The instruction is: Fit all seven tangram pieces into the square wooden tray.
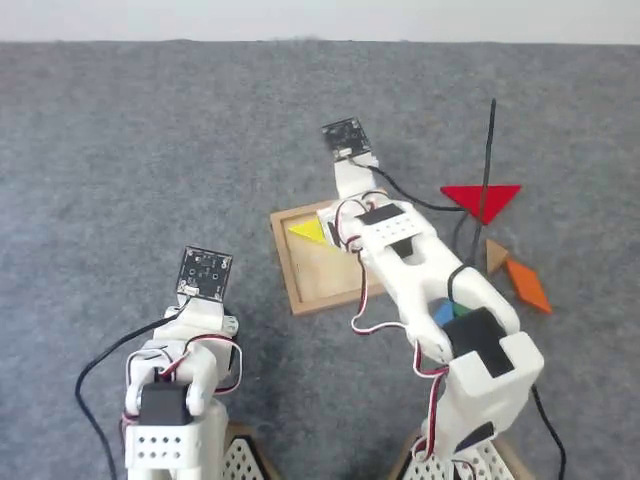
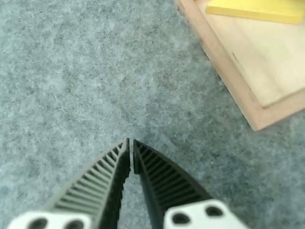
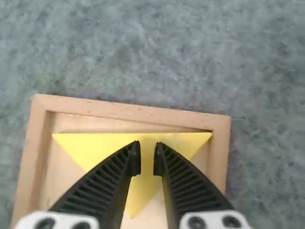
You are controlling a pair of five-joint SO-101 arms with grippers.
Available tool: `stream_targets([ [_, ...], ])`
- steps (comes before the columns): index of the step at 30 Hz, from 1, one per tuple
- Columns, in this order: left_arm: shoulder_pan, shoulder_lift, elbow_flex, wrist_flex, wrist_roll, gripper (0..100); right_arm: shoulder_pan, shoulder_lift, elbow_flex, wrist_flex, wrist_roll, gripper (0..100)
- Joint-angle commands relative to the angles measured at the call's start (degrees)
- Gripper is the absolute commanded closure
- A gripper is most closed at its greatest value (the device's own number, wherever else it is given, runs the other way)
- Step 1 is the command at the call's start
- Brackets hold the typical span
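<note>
The square wooden tray (image 1: pixel 284 262) lies at mid table with a yellow triangle (image 1: pixel 308 230) flat in its far corner. My right arm (image 1: pixel 400 245) stretches over the tray. Its gripper (image 3: pixel 147 160) hangs just above the yellow triangle (image 3: pixel 90 145), open by a narrow gap, with nothing between the fingers. The triangle's long side lies at a slight angle to the far tray wall (image 3: pixel 128 109). My left gripper (image 2: pixel 131 144) is shut and empty over the carpet, a little short of the tray corner (image 2: pixel 255 119). A red triangle (image 1: pixel 483 198), a brown triangle (image 1: pixel 495 254), an orange parallelogram (image 1: pixel 527 285), a blue piece (image 1: pixel 442 313) and a green piece (image 1: pixel 462 309) lie right of the tray.
A black cable (image 1: pixel 487 170) runs across the red triangle. The left arm (image 1: pixel 190 340) sits folded near the front left. Grey carpet covers the table; its left half and far side are open.
</note>
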Motion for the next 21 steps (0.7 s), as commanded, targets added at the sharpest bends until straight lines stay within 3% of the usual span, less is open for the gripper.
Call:
stream_targets([
  [1, -0.18, -1.14, -0.66, 0.26, 0.53, 99, -0.4, -2.59, -2.64, -1.63, 0.26, 93.5],
  [8, -0.18, -1.14, -0.66, 0.26, 0.53, 99, 0.22, -19.82, 0.7, 7.25, 0.79, 93.5],
  [17, -0.18, -1.14, -0.66, 0.26, 0.53, 99, 11.82, -45.32, 9.58, 30.2, 11.43, 93.5],
  [21, -0.18, -1.14, -0.66, 0.26, 0.53, 99, 22.02, -48.31, 14.07, 32.13, 19.43, 93.5],
])
